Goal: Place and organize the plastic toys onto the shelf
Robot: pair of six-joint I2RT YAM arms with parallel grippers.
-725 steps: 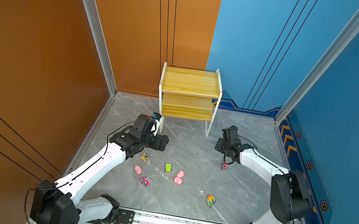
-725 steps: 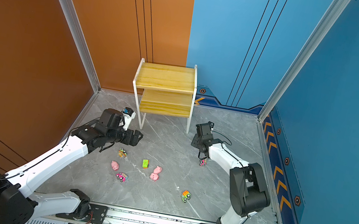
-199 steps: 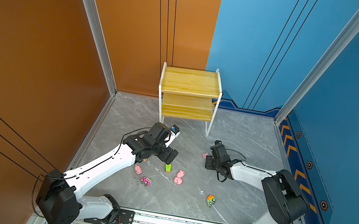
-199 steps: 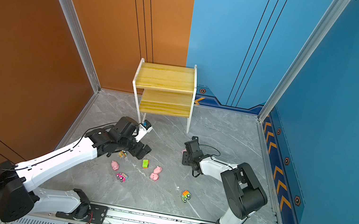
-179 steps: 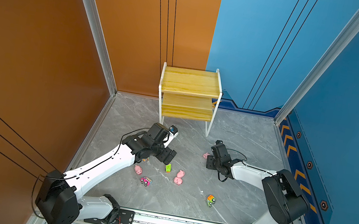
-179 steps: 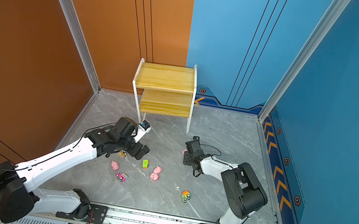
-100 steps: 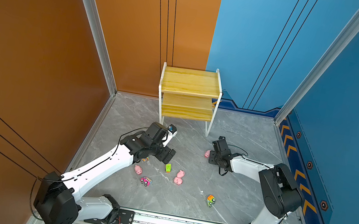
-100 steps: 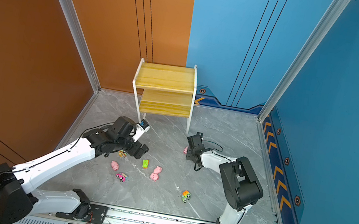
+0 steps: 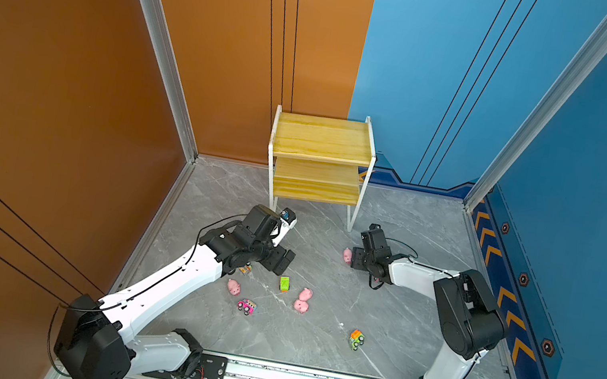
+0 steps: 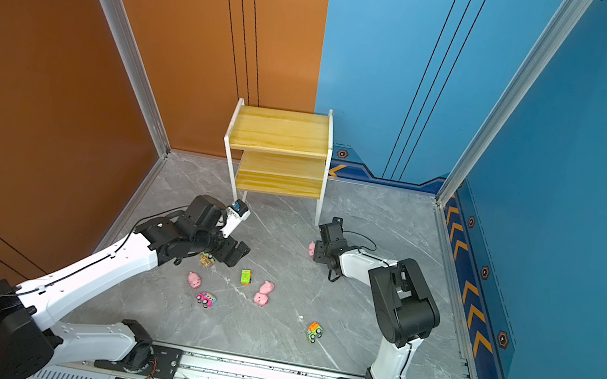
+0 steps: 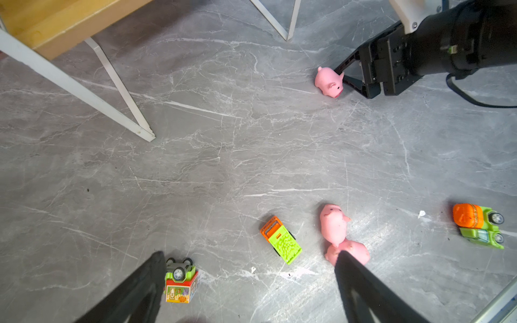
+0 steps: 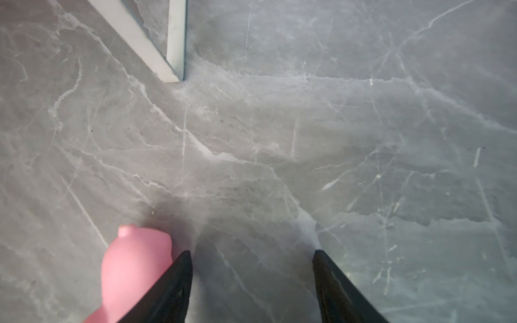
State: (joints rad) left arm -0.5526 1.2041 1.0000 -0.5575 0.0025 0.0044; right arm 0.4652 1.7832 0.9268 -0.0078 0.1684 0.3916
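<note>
Near the desk's (image 9: pixel 307 351) front edge an orange-and-green truck (image 9: pixel 356 340) sits alone. Further in, my left hand (image 11: pixel 249 256) hangs spread and empty, with an upturned car (image 11: pixel 180 281) just beside one finger. Past mid-desk, near a front leg of the shelf (image 9: pixel 323 139), my right hand (image 12: pixel 251 253) is low, its fingers spread with nothing between them. The pink pig (image 12: pixel 134 263) lies just outside one finger, its long axis roughly along it and its face apparently toward the hand. I judge I should sidestep until it is centred, then close across its narrow width. The shelf stands bare at the far edge.
</note>
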